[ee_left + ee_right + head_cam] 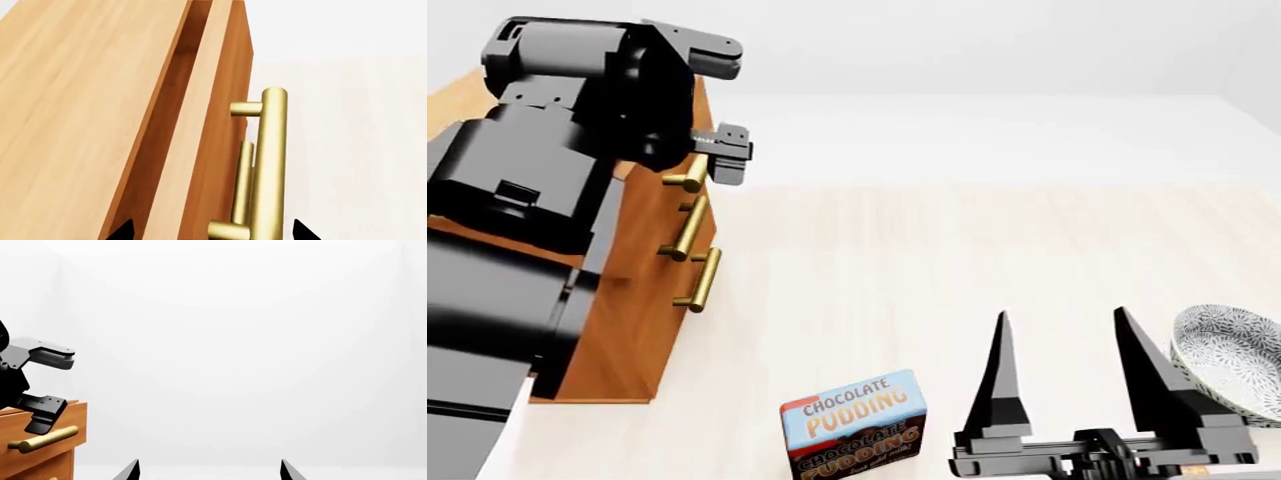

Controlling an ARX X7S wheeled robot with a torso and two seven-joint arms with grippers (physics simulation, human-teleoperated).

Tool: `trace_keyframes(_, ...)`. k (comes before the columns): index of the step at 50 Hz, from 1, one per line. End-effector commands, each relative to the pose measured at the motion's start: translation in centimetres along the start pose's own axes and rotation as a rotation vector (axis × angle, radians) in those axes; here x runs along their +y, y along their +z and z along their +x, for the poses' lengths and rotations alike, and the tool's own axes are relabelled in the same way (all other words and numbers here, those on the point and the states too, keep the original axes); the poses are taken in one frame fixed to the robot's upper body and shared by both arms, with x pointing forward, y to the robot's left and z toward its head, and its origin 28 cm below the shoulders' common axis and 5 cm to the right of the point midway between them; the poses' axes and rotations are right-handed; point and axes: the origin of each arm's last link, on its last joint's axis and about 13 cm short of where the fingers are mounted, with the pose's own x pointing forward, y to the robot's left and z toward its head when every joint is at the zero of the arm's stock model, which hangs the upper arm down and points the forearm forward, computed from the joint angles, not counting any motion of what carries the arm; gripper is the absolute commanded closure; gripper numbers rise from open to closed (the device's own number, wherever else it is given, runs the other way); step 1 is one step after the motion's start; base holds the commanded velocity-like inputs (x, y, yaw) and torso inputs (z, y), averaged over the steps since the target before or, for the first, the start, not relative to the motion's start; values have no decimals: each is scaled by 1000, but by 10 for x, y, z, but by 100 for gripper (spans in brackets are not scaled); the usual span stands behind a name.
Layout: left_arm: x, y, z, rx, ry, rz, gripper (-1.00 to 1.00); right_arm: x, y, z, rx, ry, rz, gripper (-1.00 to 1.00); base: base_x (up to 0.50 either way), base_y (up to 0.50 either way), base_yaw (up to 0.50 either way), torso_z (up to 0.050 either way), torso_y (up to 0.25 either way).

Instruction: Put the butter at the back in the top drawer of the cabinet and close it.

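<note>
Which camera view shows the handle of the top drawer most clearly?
The left wrist view: the top drawer's handle fills it close up. The head view shows it small, partly behind the left gripper. The right wrist view shows it small, at the edge.

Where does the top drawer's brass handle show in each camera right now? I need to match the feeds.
Left wrist: top drawer handle runs up the picture's lower middle, between the open jaws' tips.
Head: upper left, the highest brass bar on the cabinet, right at the left gripper.
Right wrist: lower left corner.
Shared landmark: the cabinet's light wood.
</note>
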Motion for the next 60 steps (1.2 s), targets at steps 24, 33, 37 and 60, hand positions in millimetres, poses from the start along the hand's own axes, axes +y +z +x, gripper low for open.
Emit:
trace_keyframes(24, -11, -20, 17, 74, -88, -5, -100, 1, -2, 1, 7, 1, -1, -100, 0, 0, 0, 0, 0)
trace_keyframes(33, -21, -19, 8, 101, -197, -24, -100, 1, 0, 0, 3, 2, -3, -100, 0, 0, 0, 0, 0)
trace_keyframes(37, -26, -18, 1, 118, -266, -50, -100, 2, 0, 0, 2, 3, -3, -100, 0, 0, 0, 0, 0)
trace_keyframes(60, -41, -14, -33, 83, -421, -66, -100, 4, -1, -1, 6, 8, 1, -100, 0, 0, 0, 0, 0)
